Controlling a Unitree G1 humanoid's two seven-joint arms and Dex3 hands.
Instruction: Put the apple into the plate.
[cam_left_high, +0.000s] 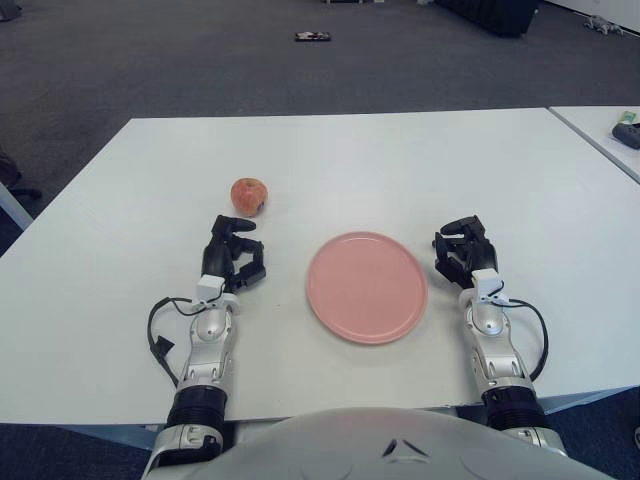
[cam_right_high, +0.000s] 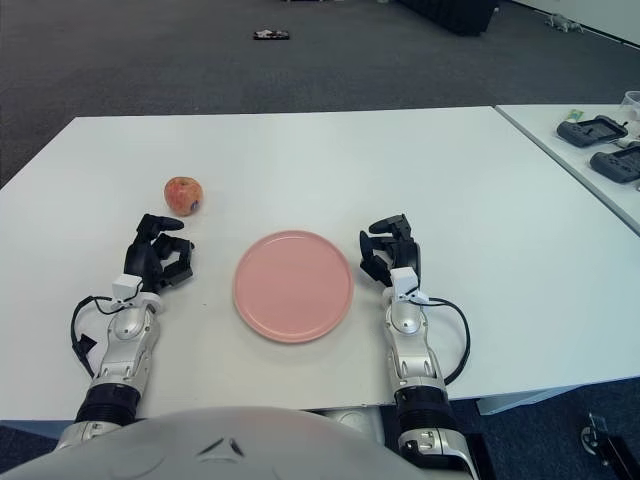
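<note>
Plainly the left hand (cam_left_high: 233, 255) is the nearer one: the apple (cam_left_high: 249, 196) sits on the white desk (cam_left_high: 120, 200) just ahead of its fingertips and a touch toward the robot's right, near but not touching. That hand's fingers are loosely curled and hold nothing. The apple is roundish, with no long axis to speak of, so the approach direction matters little; a short reach forward should bring the fingers around it.

Off to the right of the left hand lies the pink plate (cam_left_high: 367, 286), bare, with the apple well ahead and left of its rim. On the far side of the plate, the right hand (cam_left_high: 461, 250) shows just beside the rim, fingers likewise curled on nothing.

Nothing stands between the left hand and the apple, nor between apple and plate. The likeliest trouble, I judge, is the fruit rolling away if nudged before the fingers close
</note>
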